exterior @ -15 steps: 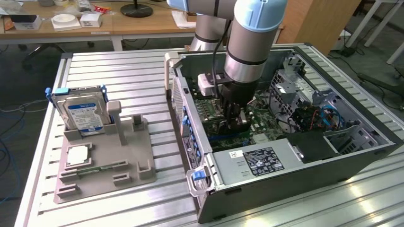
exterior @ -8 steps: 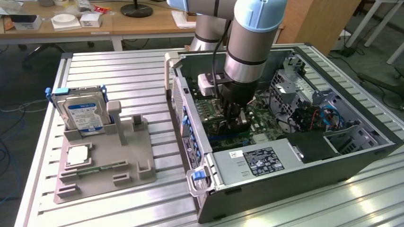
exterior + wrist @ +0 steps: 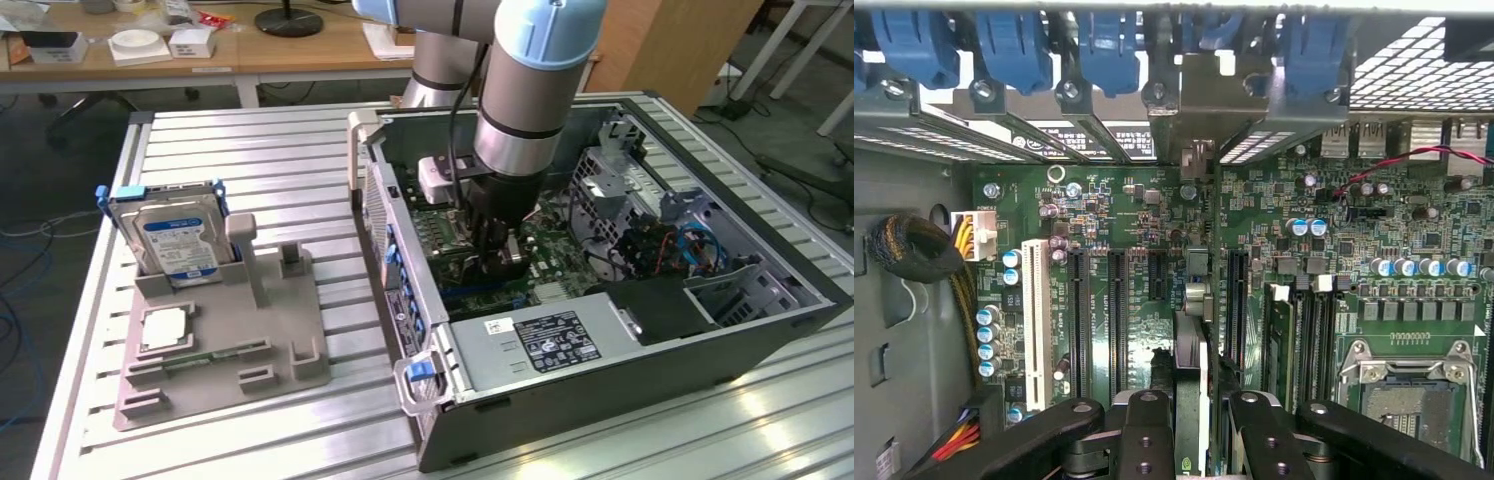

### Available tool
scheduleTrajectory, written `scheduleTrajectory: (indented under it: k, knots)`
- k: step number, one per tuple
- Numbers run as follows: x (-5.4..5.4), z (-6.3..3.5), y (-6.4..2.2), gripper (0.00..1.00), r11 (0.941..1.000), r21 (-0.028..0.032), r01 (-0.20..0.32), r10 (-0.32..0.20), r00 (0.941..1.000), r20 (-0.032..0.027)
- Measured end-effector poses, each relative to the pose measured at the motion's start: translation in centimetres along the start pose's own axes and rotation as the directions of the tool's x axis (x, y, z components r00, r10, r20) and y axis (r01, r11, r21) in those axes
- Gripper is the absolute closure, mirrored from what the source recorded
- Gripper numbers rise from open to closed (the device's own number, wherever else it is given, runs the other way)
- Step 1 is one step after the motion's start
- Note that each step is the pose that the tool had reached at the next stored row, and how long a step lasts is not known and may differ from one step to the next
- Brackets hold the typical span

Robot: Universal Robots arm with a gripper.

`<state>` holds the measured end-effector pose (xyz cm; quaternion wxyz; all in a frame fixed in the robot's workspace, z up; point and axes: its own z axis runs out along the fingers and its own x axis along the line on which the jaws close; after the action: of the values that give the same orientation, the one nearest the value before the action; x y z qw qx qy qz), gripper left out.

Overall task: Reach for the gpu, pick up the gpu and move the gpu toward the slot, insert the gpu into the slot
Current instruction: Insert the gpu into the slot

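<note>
Presently, findings run from the largest item to the smallest.

1. Computer case (image 3: 641,340): it lies open on the slatted table (image 3: 240,150), with the arm reaching down inside. Risk: the steep entry leaves little room beside the case wall, and a sideways drift could knock the card against it.
2. Motherboard (image 3: 1154,215): green and densely populated. Risk: a tilted descent would press the card's edge onto the board or the neighbouring black connectors instead of its seat.
3. Gripper (image 3: 1191,420): fingers closed edge-on upon the gpu. Risk: slippage under insertion force, by judgement.
4. Gpu (image 3: 1192,340): thin, dark, seen on edge, its silver bracket end toward the case's rear openings; it stands over the slot (image 3: 1236,300) region, and seating cannot be confirmed.
</note>
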<state>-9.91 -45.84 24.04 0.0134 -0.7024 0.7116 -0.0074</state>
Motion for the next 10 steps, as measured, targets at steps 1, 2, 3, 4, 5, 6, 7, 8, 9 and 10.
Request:
scheduleTrajectory:
  k: [1,2,3,4,5,6,7,8,9,10]
  knots:
    - [0.00,0.00,0.00,0.74,1.0000,0.0000,0.000,0.000,1.0000,-0.0001]
    - [0.00,0.00,0.00,0.74,1.0000,0.0000,0.000,0.000,1.0000,-0.0001]
    - [0.00,0.04,0.00,0.74,1.0000,0.0001,0.000,0.000,1.0000,0.0001]
    - [0.00,0.14,0.01,0.74,1.0000,0.0002,0.000,0.000,1.0000,0.0002]
    - [0.00,0.19,0.01,0.74,1.0000,0.0000,0.000,0.000,1.0000,-0.0002]
    - [0.00,0.21,0.01,0.74,1.0000,-0.0001,0.000,0.000,1.0000,-0.0003]
    - [0.00,0.21,0.01,0.74,1.0000,-0.0001,0.000,0.000,1.0000,-0.0003]
    - [0.01,0.21,0.01,0.74,1.0000,-0.0001,0.000,0.000,1.0000,-0.0002]
    - [0.01,0.22,0.01,0.74,1.0000,0.0000,0.000,0.000,1.0000,-0.0001]
    - [0.00,0.23,0.01,0.74,1.0000,0.0000,0.000,0.000,1.0000,0.0000]
